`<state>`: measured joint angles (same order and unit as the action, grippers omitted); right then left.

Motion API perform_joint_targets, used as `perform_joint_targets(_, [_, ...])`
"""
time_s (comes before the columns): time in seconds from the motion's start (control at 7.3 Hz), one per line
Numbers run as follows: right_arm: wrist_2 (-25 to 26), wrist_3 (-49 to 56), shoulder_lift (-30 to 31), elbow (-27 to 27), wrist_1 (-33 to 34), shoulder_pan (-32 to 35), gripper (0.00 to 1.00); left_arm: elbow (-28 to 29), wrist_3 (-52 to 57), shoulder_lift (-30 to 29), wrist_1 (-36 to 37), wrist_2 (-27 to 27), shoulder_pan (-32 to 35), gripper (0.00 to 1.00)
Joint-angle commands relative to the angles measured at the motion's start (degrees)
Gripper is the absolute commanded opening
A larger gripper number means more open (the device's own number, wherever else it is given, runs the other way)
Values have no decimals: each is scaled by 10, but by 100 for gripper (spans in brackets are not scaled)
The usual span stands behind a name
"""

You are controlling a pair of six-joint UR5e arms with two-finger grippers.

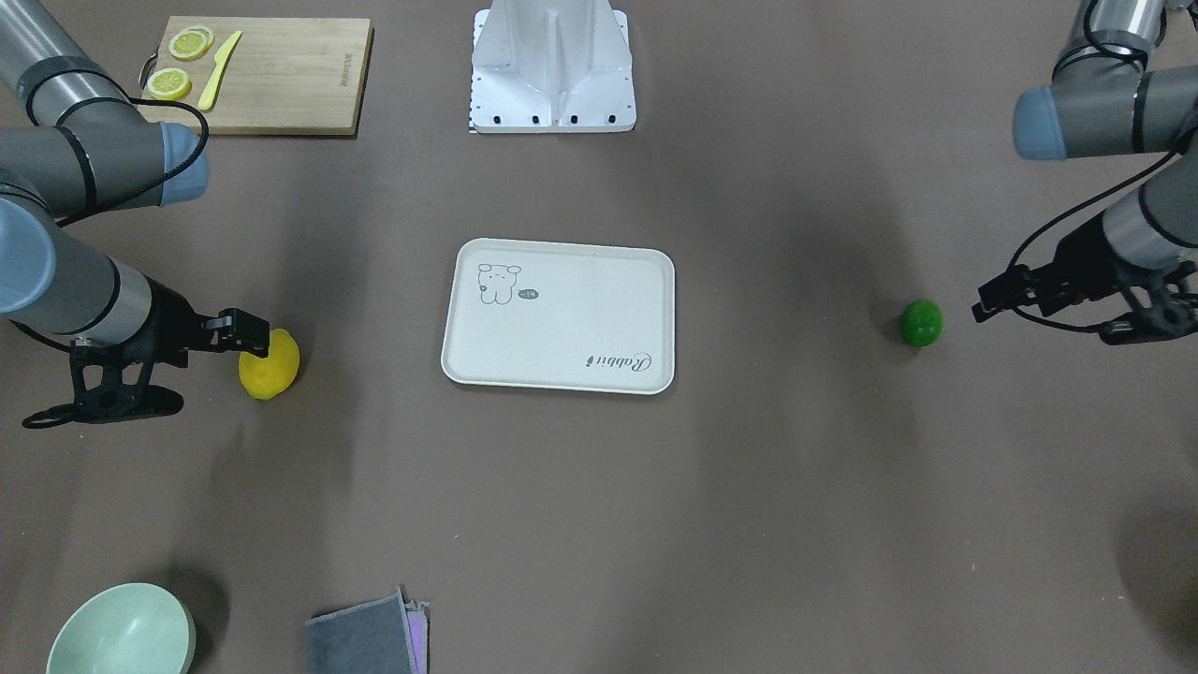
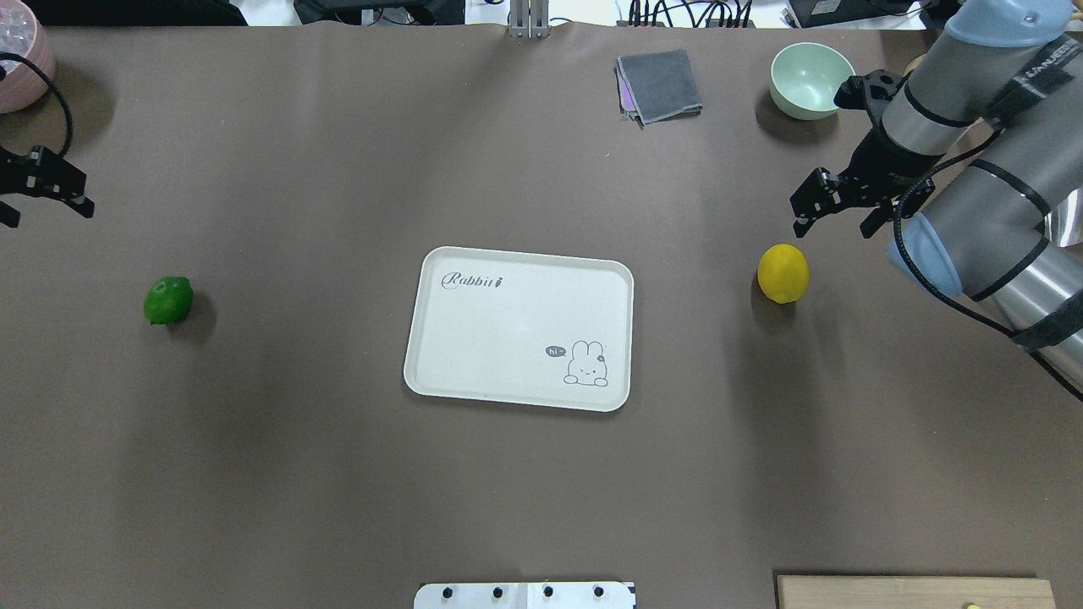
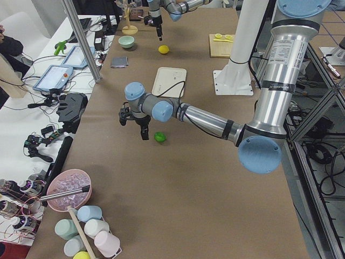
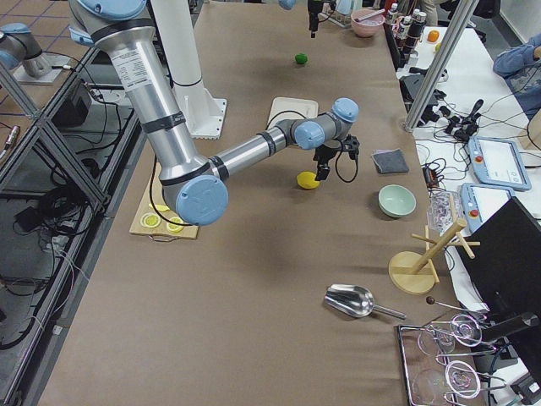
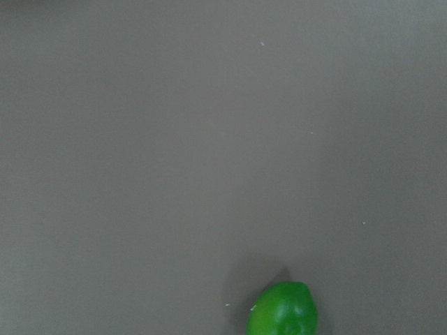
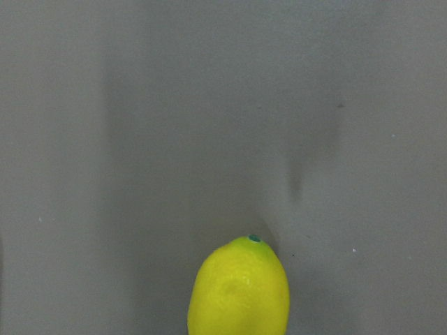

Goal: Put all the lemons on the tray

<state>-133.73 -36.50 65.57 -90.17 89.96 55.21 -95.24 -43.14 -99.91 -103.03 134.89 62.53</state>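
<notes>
The off-white tray [image 2: 474, 338] with the rabbit drawing lies empty at the table's middle [image 1: 562, 346]. The yellow lemon [image 2: 783, 272] lies on the table to its right. My right gripper [image 2: 833, 227] hovers just beyond the lemon, open and empty; the front view shows it beside the lemon [image 1: 270, 365]. The green lemon [image 2: 168, 299] lies on the table far left. My left gripper [image 2: 44, 211] is open and empty, above and beyond it. Each wrist view shows its lemon at the bottom edge [image 5: 283, 317] [image 6: 239, 289], with no fingers visible.
A wooden cutting board [image 1: 281, 84] with lemon slices and a yellow knife lies near the robot's right side. A pale green bowl [image 2: 810, 68] and a folded grey cloth [image 2: 660, 85] sit at the far edge. The robot base [image 1: 552, 65] stands at the near edge.
</notes>
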Motion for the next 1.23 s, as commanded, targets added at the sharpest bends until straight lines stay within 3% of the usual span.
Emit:
perform_joint_targets(0.0, [8, 3, -11, 21, -8, -21, 100, 15, -36, -3, -45, -2, -54, 97])
perform_joint_targets(0.55, [22, 6, -10, 74, -41, -38, 100, 13, -27, -8, -44, -82, -107, 97])
perform_joint_targets(0.96, [26, 5, -16, 82, -41, -50, 100, -4, 24, -3, -40, -120, -132, 97])
perform_joint_targets(1.1, [27, 5, -18, 82, -41, -51, 82, -17, 41, -1, -33, -116, -127, 97])
